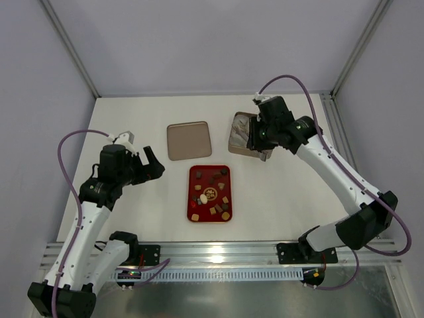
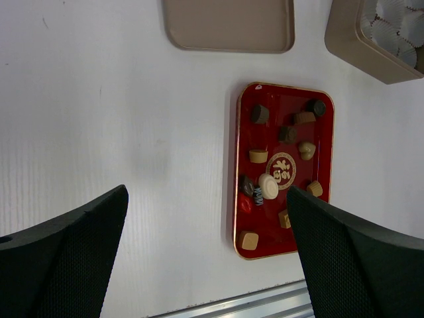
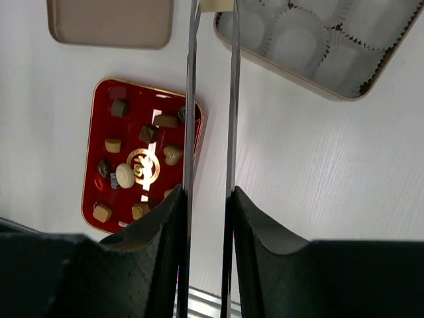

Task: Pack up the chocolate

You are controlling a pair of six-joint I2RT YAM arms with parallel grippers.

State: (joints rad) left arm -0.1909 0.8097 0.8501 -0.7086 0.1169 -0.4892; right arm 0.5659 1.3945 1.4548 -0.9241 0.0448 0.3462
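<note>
Small brown, tan and whitish chocolate pieces [image 1: 211, 193] lie loose on a red tray [image 1: 196, 180] at centre frame. My right gripper [image 3: 209, 197] pinches thin tweezers [image 3: 191, 99] by the cup-lined tin [image 3: 278, 64], upper right, presumably for delicate picking. My left gripper [image 1: 154, 164], centre left, is spread wide and empty.

In the top view the tray [image 1: 209, 169] lies mid-frame on the table [image 1: 132, 119], with the chocolate [image 1: 202, 198] scattered on it. The lid [image 1: 189, 140] lies just above and left of the tray. The box [image 1: 233, 136] sits to the tray's upper right, beside the lid, with paper cups [image 3: 291, 43] inside. The left gripper [image 1: 156, 165] hangs left of the tray. The right gripper [image 3: 207, 199], tweezers [image 3: 232, 99] between its fingers, is over the box's right part.
</note>
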